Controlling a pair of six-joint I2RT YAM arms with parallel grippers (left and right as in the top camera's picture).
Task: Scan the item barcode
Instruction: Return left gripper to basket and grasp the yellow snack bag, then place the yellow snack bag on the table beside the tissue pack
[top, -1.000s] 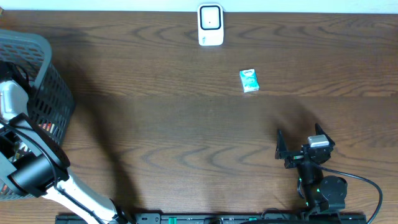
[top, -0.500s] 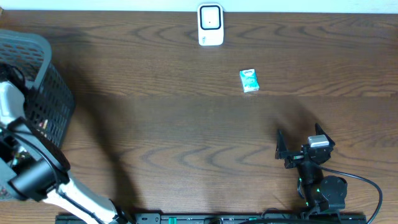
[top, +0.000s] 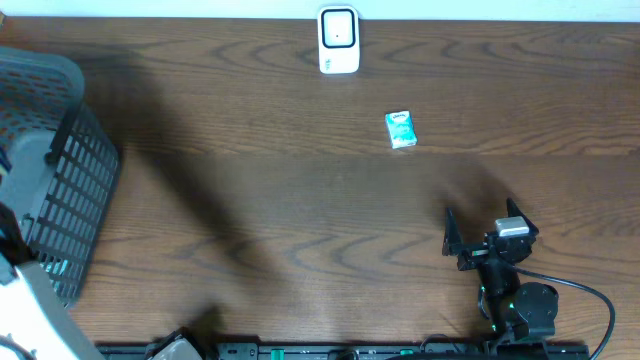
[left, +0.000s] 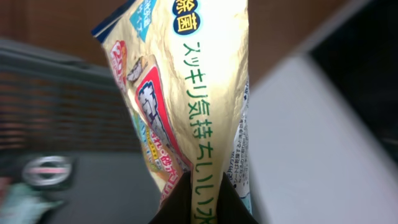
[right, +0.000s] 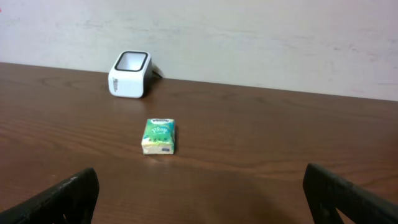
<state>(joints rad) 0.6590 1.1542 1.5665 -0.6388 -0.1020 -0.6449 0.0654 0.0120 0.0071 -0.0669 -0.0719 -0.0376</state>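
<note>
A yellow packet with green Japanese print (left: 193, 93) fills the left wrist view, hanging upright with its lower end pinched in my left gripper (left: 202, 202), which is shut on it. In the overhead view that arm shows only as a blurred white shape (top: 25, 300) at the lower left edge, and the packet is hidden there. The white scanner (top: 339, 40) (right: 129, 73) stands at the table's far edge. My right gripper (top: 488, 228) (right: 202, 196) rests open at the near right, holding nothing.
A grey mesh basket (top: 60, 170) (left: 56, 106) stands at the left end of the table. A small green tissue pack (top: 401, 129) (right: 158, 136) lies between the scanner and the right gripper. A pale wall runs behind the scanner.
My left gripper has shut on the yellow packet in the basket and the arm has pulled up and back toward the lower left edge. The right arm has not moved.
</note>
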